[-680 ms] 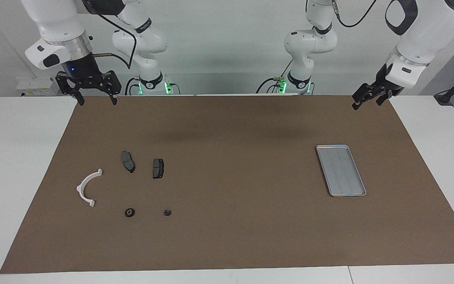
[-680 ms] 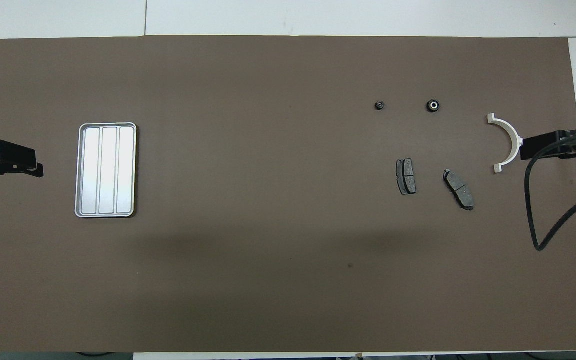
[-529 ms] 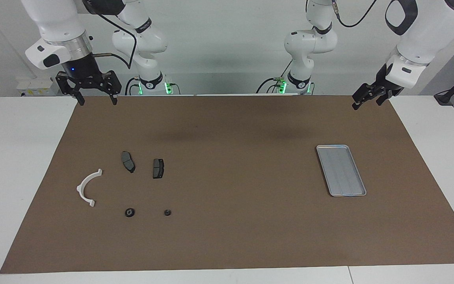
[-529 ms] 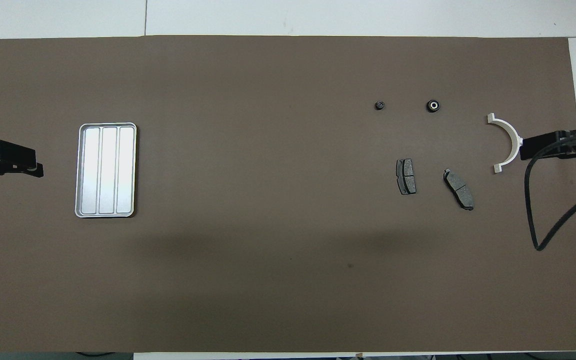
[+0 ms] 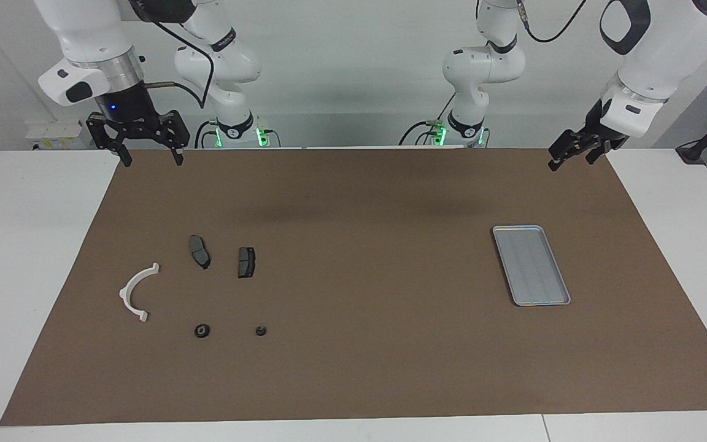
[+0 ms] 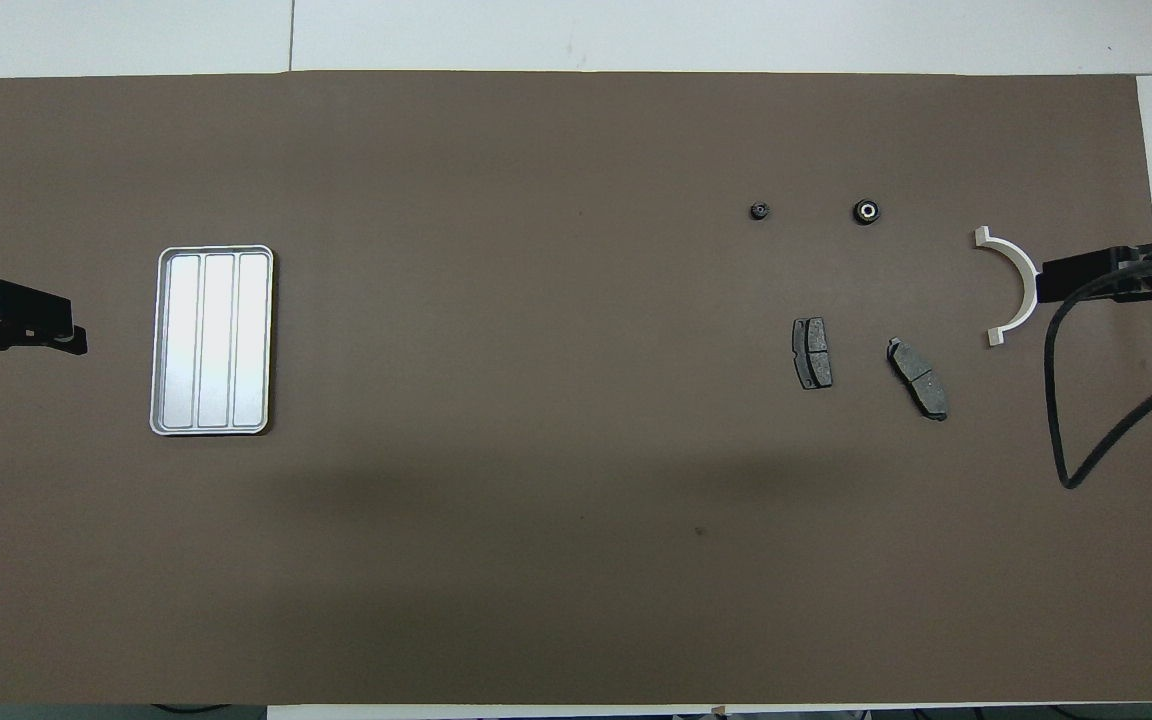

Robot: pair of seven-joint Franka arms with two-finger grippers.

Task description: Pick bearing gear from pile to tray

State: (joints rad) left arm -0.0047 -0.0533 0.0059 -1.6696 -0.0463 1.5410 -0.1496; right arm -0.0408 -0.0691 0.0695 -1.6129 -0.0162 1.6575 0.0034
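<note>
Two small black round pieces lie at the edge of the pile farthest from the robots: the larger ring-shaped one (image 5: pixel 202 331) toward the right arm's end, the smaller one (image 5: pixel 260 331) well apart from it toward the middle of the counter. You cannot tell which of them is the bearing gear. Nothing touches either.

Nearer the robots you have two dark grey brake pads, one (image 5: pixel 199 251) slanted, the other (image 5: pixel 246 262) close to upright in the facing view, apart from each other. The white half-ring bracket (image 5: pixel 137 292) sits beside them toward the right arm's end, flat on the brown mat (image 5: pixel 353 368).

The tray (image 5: pixel 531 265) rests flat toward the left arm's end, well apart from the pile, with bare ridges showing.

Right gripper (image 5: pixel 148 156): up in the air over the right arm's end of the mat, fingers spread wide, holding nothing. In the overhead view it overlaps the bracket, but the facing view shows it high and clear of it.

Left gripper (image 5: pixel 570 161): waiting over the left arm's end of the mat, fingers apart, holding nothing.
</note>
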